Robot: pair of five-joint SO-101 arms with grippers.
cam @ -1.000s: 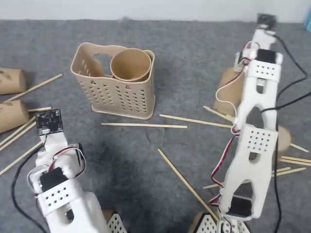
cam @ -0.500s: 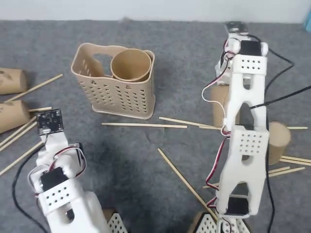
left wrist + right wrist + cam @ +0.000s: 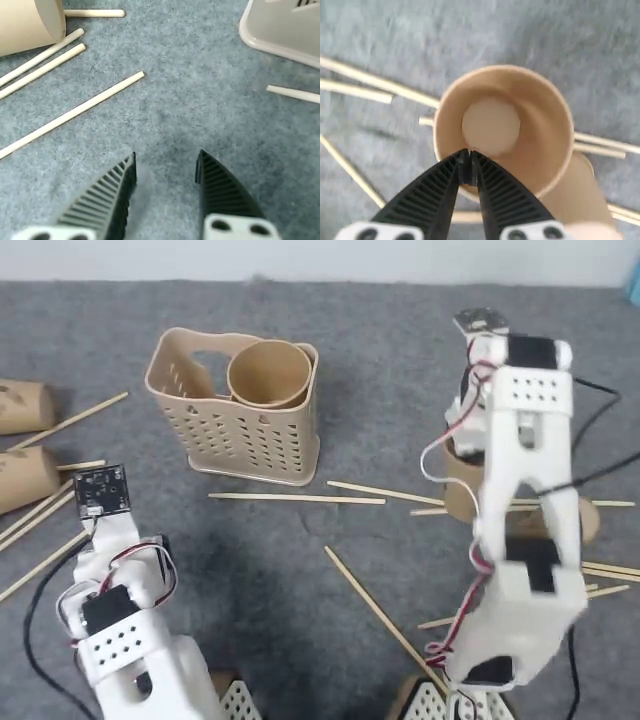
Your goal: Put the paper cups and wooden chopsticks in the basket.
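A beige perforated plastic basket (image 3: 240,435) is being carried upright by the grey carpeted tabletop (image 3: 390,370). Two brown paper cups (image 3: 22,407) are lying on their sides at the edge by the left arm, with pale wooden chopsticks (image 3: 296,498) lying scattered flat around.

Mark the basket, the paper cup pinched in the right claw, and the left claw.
basket (image 3: 240,435): high view, on its perforated front wall.
paper cup (image 3: 491,125): right wrist view, on its inside bottom.
left claw (image 3: 166,160): left wrist view, midway between its open fingertips.
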